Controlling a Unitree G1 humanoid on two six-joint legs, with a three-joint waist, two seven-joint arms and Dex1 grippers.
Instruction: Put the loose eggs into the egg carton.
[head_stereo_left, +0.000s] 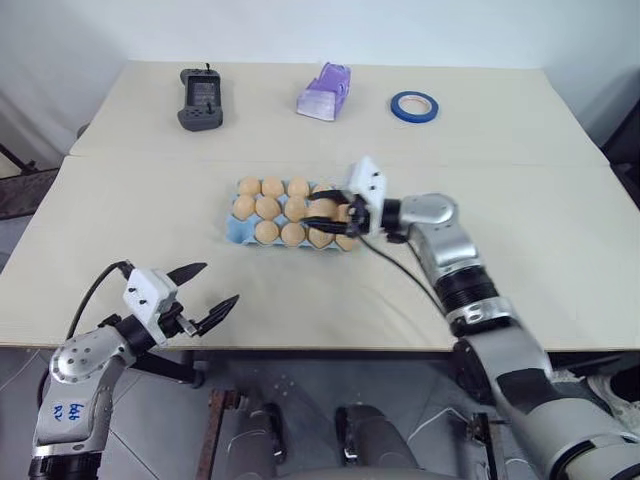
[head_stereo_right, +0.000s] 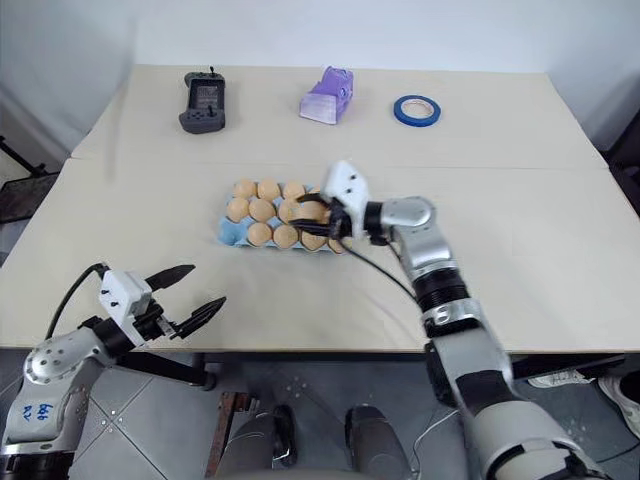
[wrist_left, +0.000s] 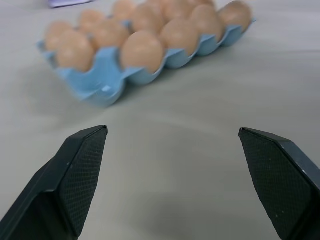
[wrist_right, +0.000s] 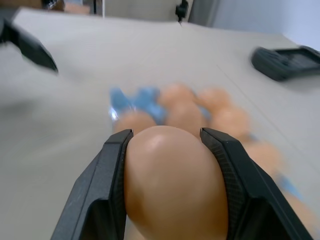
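The egg carton (head_stereo_left: 236, 231), a light blue moulded tray, lay at the middle of the table (head_stereo_left: 520, 180), its long side running left to right. Most of its cups held tan eggs; the near-left corner cup was seen empty, and the cups at the right end were hidden behind the arm. One loose egg (wrist_right: 172, 185) was clamped between the two black fingers of the right gripper (head_stereo_left: 328, 213), which was level over the right part of the carton, pointing left. The left gripper (head_stereo_left: 208, 290) was over the near edge of the table, left of the carton and well apart from it, fingers spread and holding nothing. Along the far edge stood a black handheld controller (head_stereo_left: 201, 99), a purple box (head_stereo_left: 324, 92) and a roll of blue tape (head_stereo_left: 414, 106). The tabletop was pale beige, the wall behind white.
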